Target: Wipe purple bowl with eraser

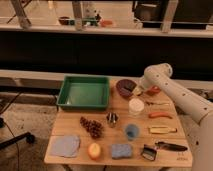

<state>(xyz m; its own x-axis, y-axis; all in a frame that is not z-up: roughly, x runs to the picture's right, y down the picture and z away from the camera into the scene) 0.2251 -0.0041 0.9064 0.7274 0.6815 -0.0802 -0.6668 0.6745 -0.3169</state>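
The purple bowl (124,87) sits near the far edge of the wooden table (75,131), at about 1 o'clock from the table's middle. The gripper (134,89) is down at the bowl's 3 o'clock rim, at the end of the white arm (170,90), which reaches in from the table's 3 o'clock side. The gripper is nearly shut, but whether it is holding anything cannot be told, and the eraser cannot be picked out. Just at 3 o'clock of the gripper lies a small red-orange bowl (153,91), partly behind the arm. A white cup (136,106) stands at 5 o'clock of the purple bowl, near it but apart. A green tray (84,92) fills the far left part of the table, at 9 o'clock of the bowl and just beside it. Toward the middle lie a bunch of dark grapes (91,127), a small metal piece (112,118) and a blue cup (131,131). Along the near edge, from 7 to 5 o'clock, are a grey-blue cloth (65,146), an orange fruit (94,150), a blue sponge (121,150) and a black brush (148,152). On the right side, at 3 to 4 o'clock, lie an orange carrot-like piece (160,115), a yellowish bar (162,130) and a dark-handled tool (171,146).
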